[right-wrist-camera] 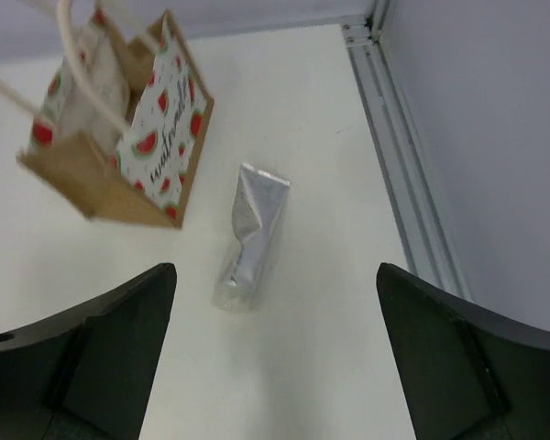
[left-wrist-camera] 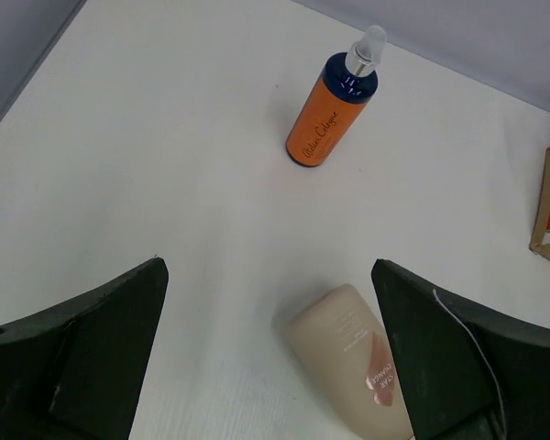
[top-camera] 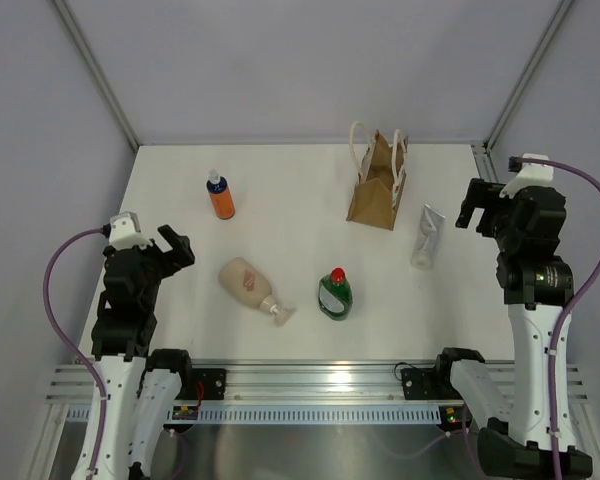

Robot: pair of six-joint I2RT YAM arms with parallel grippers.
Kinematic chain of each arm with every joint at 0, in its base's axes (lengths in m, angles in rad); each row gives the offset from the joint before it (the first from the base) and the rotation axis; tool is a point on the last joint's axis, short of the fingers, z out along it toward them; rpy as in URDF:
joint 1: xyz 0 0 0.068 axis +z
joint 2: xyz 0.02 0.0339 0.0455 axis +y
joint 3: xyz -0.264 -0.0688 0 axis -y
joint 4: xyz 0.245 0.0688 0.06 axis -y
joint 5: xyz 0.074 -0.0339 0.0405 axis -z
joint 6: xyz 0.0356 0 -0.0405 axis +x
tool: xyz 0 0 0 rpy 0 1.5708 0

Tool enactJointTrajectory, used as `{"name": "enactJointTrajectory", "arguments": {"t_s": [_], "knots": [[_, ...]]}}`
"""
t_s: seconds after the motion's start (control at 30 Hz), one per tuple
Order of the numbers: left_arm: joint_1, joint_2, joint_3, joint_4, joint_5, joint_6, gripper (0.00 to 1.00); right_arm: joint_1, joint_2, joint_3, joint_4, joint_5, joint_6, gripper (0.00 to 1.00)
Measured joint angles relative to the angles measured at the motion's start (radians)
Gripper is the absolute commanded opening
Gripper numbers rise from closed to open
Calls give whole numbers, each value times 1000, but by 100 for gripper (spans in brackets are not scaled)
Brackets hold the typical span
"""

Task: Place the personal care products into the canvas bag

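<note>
While all four products sit out on the white table (top-camera: pixel 280 200), the tan-brown canvas tote bag with cream looped handles (top-camera: pixel 377 190) stands upright at the far side, mouth up, likely so items can drop in from above. The beige pump bottle (top-camera: pixel 247 281) lies on its side below the left gripper (left-wrist-camera: pixel 268 275), whose jaws are spread wide, holding nothing. The green bottle with a red cap (top-camera: pixel 334 294) and the orange bottle with a blue cap (top-camera: pixel 220 197) sit well apart. The crinkled silver-white squeeze tube (top-camera: pixel 427 236) lies flat just beside the bag, under the right gripper (right-wrist-camera: pixel 277 275), likewise spread and empty, probably poised to take it.
</note>
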Motion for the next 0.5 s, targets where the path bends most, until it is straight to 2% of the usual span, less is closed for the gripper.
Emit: {"name": "enactJointTrajectory", "arguments": {"t_s": [0.13,0.27,0.37,0.5], "knots": [[0,46,7,-22,-5,-31,99,-4,-2,15,-145,-259,-340,99],[0,154,23,-35,5,-15,99,-3,13,32,-317,-504,-590,100],[1,234,23,-16,54,51,99,-3,41,40,-401,-682,-673,99],[1,320,9,75,120,172,99,-2,91,40,-421,-873,-697,99]]}}
